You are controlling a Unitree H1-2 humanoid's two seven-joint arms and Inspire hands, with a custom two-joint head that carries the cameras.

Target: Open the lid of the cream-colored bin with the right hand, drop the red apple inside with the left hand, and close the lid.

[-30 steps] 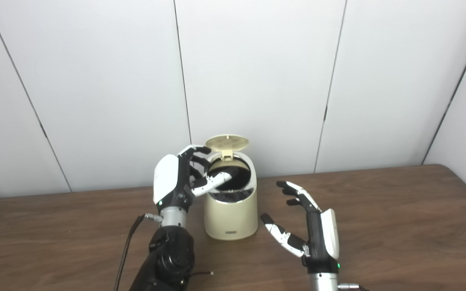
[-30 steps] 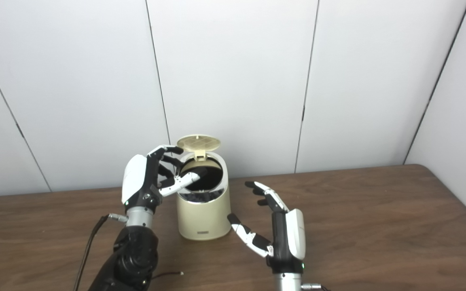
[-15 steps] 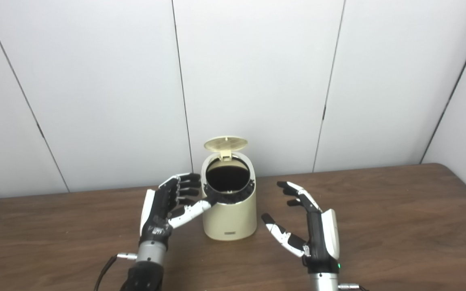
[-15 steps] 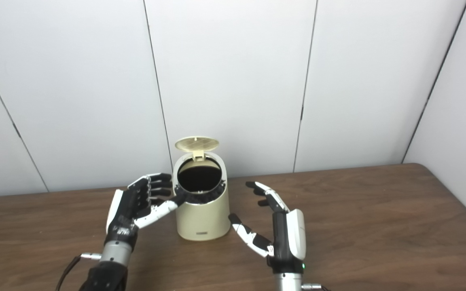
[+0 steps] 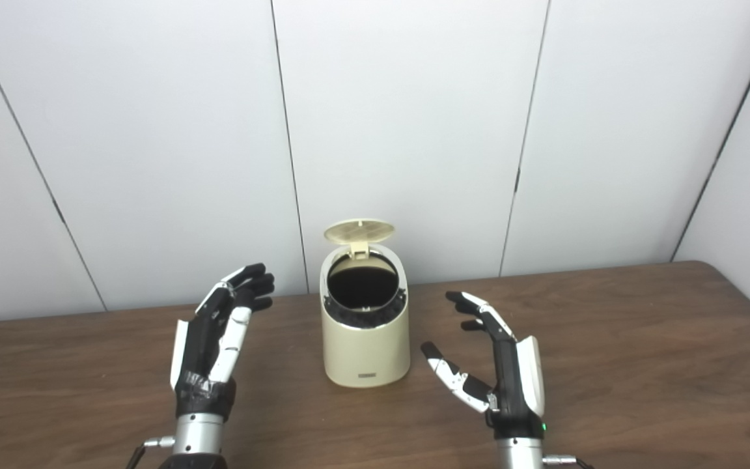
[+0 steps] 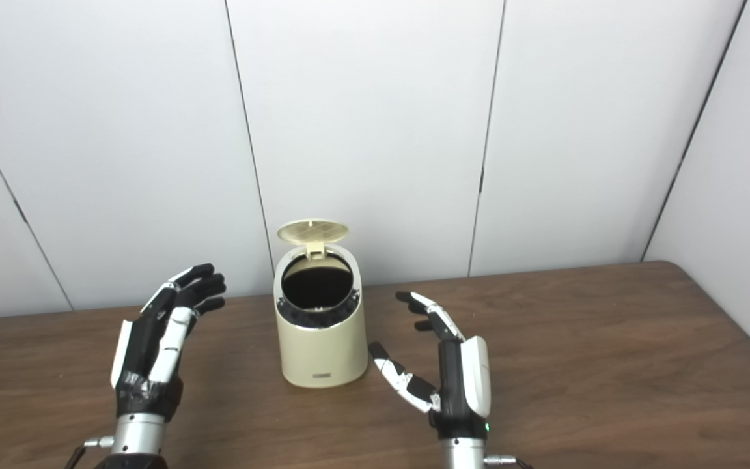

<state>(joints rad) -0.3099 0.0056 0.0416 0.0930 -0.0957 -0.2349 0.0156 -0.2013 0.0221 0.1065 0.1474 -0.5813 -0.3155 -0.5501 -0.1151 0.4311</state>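
Left hand (image 5: 209, 345) up off the table (image 5: 642, 365), left of the bin, fingers apart, holding nothing. Cream bin (image 5: 366, 339) in the middle, lid (image 5: 359, 230) tipped up at the far side, mouth dark; no apple in sight, maybe inside already. Right hand (image 5: 502, 371) near the bin's right side, fingers spread, empty. Probably next: reach up with the right hand and push the lid down.
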